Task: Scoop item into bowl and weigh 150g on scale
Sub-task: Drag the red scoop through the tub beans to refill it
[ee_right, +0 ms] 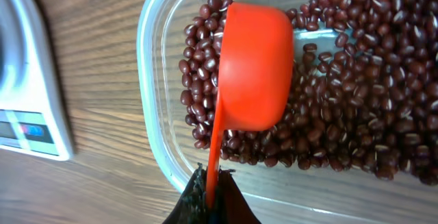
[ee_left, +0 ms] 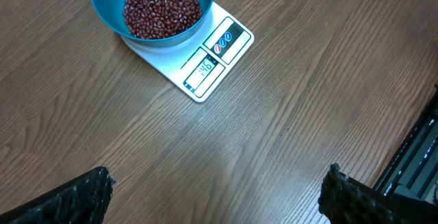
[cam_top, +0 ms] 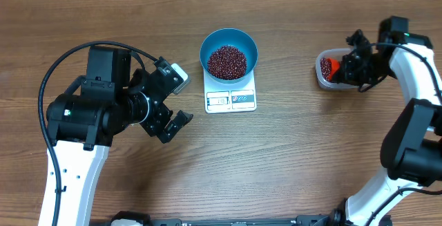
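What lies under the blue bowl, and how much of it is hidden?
The white scale sits under the blue bowl. Its display edge shows; the platform beneath is covered.

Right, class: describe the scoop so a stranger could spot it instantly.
At the right end of the wooden table, a clear plastic tub holds red-brown beans. In it is the scoop: the only bright orange-red thing, unlike the blue bowl at the centre.

Matt wood-grain table, faintly sheened. Smooth glossy blue plastic for the bowl; smooth white plastic on the scale, with a glassy display strip. Beans smooth-skinned, slightly shiny. Scoop in smooth orange plastic, tub in clear glossy plastic. Left fingers black, rough, matt.
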{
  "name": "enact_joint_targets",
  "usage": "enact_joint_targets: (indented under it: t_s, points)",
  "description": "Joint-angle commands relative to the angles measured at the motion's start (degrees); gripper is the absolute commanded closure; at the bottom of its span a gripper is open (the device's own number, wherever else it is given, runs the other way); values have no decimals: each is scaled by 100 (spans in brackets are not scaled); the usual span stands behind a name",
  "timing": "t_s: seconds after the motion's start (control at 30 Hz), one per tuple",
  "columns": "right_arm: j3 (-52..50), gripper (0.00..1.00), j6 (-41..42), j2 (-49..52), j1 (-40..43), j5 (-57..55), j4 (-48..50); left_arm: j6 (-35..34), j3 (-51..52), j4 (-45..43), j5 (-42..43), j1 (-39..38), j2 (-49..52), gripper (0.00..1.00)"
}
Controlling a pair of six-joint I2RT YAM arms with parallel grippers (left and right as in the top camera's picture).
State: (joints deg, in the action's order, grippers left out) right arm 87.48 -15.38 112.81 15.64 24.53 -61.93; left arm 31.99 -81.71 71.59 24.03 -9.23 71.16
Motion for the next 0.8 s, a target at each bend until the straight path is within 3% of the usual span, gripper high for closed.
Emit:
enact_joint_targets:
  t_s: [0.0,0.77]
  points:
    - [2,96,66,57,240,922,-37,125,-79,0,85,22,9,0]
    - [2,96,63,57,1338,1460,-125,127,-79,0,85,22,9,0]
